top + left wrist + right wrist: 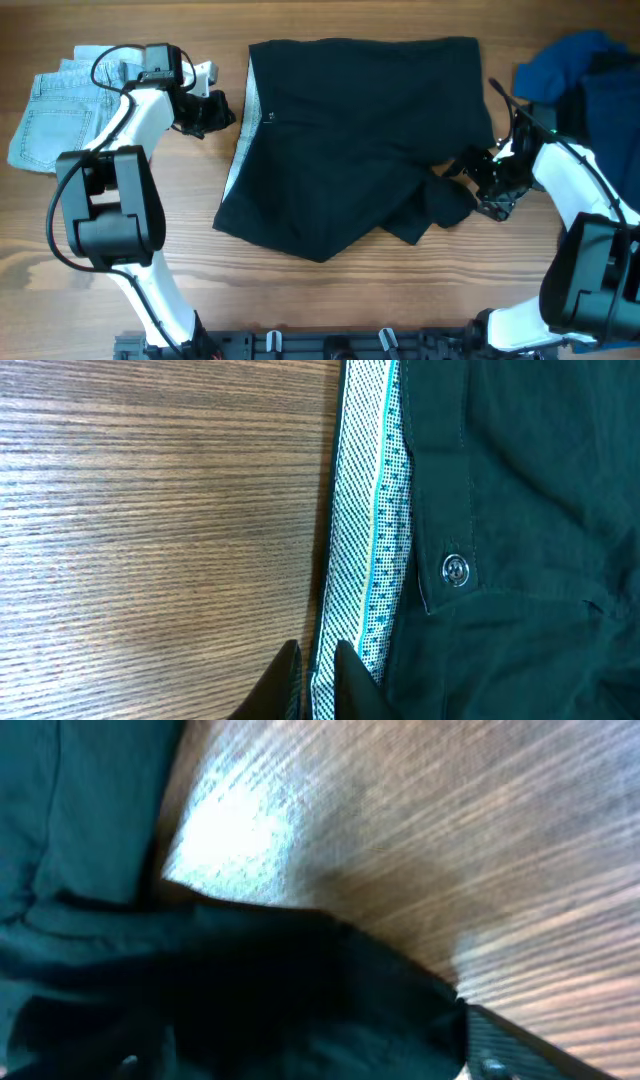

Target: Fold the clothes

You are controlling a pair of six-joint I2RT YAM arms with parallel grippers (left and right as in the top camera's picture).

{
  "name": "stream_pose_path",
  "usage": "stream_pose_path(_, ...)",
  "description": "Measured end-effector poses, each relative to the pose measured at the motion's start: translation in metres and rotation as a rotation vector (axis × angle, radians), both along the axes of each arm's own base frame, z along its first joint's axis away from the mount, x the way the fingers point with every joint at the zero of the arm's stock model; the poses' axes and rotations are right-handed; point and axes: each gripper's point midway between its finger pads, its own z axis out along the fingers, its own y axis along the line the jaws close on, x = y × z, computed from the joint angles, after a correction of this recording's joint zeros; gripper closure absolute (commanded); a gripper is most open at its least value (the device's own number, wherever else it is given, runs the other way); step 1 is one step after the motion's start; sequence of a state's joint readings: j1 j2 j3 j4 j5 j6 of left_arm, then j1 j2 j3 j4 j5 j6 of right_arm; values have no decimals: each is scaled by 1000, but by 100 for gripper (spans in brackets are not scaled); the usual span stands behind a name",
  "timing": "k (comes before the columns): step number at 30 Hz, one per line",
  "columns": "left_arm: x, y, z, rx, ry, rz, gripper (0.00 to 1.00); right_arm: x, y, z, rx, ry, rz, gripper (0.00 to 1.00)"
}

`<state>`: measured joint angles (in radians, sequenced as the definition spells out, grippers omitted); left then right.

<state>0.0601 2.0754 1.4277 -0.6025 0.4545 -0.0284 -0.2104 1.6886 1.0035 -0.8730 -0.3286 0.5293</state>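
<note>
left gripper (213,112) nearly closed, empty; right gripper (472,184) on bunched right leg of wide black fabric shorts (350,120), grip unclear: a pull could drag everything, skewing the fold

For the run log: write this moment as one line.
wide black fabric shorts: spread, one leg rumpled | left gripper: beside pale waistband, grip unclear | right gripper: open at rumpled leg

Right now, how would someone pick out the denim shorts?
On the wooden table, look to the far left corner, beyond the left arm. The denim shorts lie there, apart from the black shorts in the middle. They alone are pale, faded blue with a stitched pocket; the blue garments opposite are darker.
</note>
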Motion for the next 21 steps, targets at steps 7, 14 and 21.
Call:
stream_pose_path(7,0,0,0,0,0,0,87,-23,-12,31,81,8,-90,27)
stream_pose_path(14,0,0,0,0,0,0,86,-11,-12,17,95,-32,-194,25)
stream_pose_path(21,0,0,0,0,0,0,85,-21,-14,0,69,1,-253,29)
